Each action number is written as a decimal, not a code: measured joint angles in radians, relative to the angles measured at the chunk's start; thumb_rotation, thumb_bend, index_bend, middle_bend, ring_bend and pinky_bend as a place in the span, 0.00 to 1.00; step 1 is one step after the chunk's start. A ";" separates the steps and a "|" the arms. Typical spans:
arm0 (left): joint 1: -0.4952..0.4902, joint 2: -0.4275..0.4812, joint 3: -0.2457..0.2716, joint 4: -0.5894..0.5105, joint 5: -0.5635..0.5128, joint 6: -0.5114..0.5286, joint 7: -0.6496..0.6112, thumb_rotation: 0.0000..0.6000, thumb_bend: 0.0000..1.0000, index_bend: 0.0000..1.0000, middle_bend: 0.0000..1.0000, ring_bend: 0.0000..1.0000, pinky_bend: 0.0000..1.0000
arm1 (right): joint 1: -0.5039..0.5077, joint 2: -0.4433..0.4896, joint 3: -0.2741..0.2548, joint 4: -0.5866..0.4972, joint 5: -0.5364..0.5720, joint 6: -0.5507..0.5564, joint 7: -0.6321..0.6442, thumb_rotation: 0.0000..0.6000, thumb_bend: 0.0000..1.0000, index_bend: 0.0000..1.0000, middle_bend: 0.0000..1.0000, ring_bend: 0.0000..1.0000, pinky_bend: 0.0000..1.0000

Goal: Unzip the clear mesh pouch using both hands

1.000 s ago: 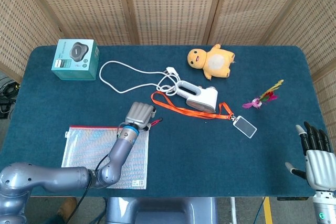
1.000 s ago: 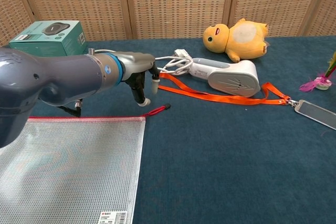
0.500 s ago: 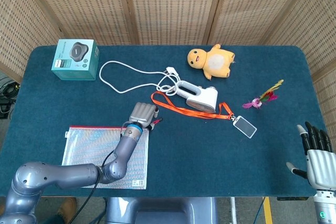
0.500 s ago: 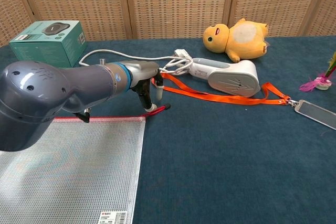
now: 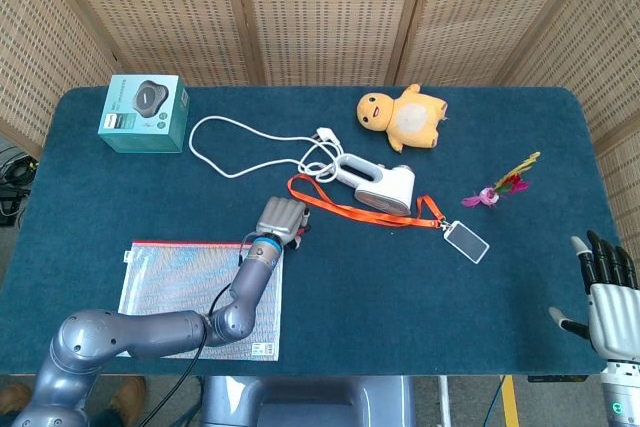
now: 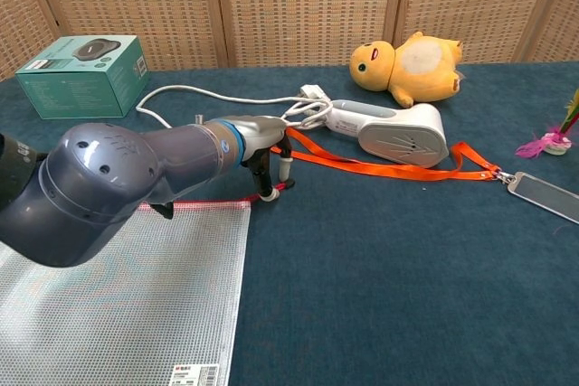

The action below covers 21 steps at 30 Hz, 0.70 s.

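- Desk [image 5: 330,287]: one, blue cloth top, carrying everything.
- Clear mesh pouch [image 5: 180,287] [image 6: 118,296]: one, flat at the near-left of the desk, red zip edge along its far side, white label at the near corner. Nothing visible inside.
- Left hand [image 5: 283,219] [image 6: 270,153]: has moved right and further out since a second ago, now past the pouch's far-right corner. Fingertips [image 6: 268,194] point down onto the red zipper pull [image 6: 282,186]; fingers curled. Cannot tell whether the pull is actually pinched.
- Right hand [image 5: 606,292]: one, at the near-right desk edge, fingers apart, holding nothing; about as high as before.
- Teal box [image 5: 145,113]: one, far-left, shut.
- Plush duck [image 5: 403,117]: one, far centre.
- White handheld device [image 5: 380,183]: one, with a white cable [image 5: 230,137].
- Orange lanyard [image 5: 365,212]: one, with a badge holder [image 5: 466,241].
- Feather toy [image 5: 503,185]: one, right.
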 measured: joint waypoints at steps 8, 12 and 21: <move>-0.003 -0.019 0.009 0.043 -0.009 -0.011 -0.006 1.00 0.34 0.46 0.98 1.00 1.00 | 0.001 0.000 0.001 0.004 0.003 -0.004 0.004 1.00 0.01 0.00 0.00 0.00 0.00; -0.001 -0.023 0.010 0.048 0.002 -0.020 -0.020 1.00 0.36 0.50 0.98 1.00 1.00 | 0.003 -0.001 0.001 0.007 0.006 -0.007 0.005 1.00 0.01 0.00 0.00 0.00 0.00; 0.003 -0.025 0.015 0.037 0.022 -0.014 -0.033 1.00 0.38 0.56 0.98 1.00 1.00 | 0.002 0.000 0.002 0.005 0.006 -0.006 0.008 1.00 0.01 0.00 0.00 0.00 0.00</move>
